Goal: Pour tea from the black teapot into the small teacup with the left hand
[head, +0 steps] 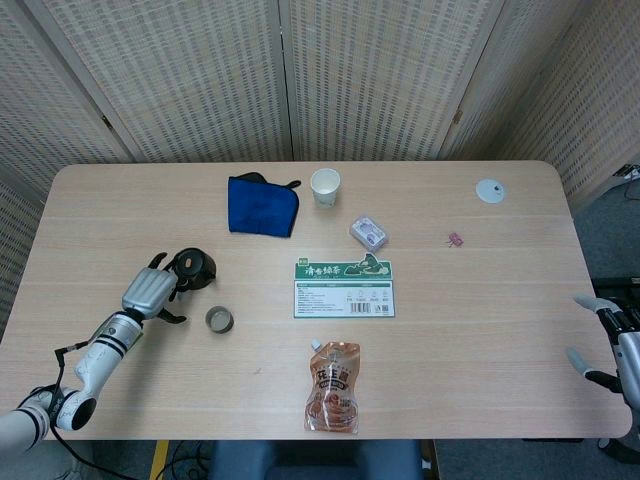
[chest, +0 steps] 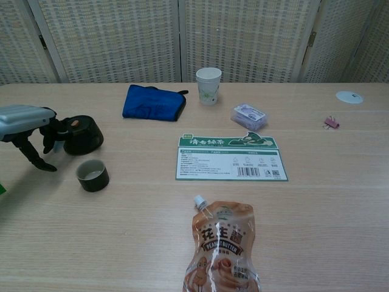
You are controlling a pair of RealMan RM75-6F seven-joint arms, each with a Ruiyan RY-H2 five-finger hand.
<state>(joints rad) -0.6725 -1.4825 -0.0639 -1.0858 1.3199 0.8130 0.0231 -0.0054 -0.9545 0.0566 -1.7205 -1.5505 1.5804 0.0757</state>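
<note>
My left hand (head: 150,291) sits just left of the black teapot (head: 194,267), fingers closed on it and holding it. I keep it low and beside the pot so the fingers can keep their hold. The pot stands upright on the tabletop (head: 480,330), and the small teacup (head: 219,320) waits just near-right of it, close enough for a short tilt. My right hand (head: 610,340) rests open at the far right edge, out of the way.
</note>
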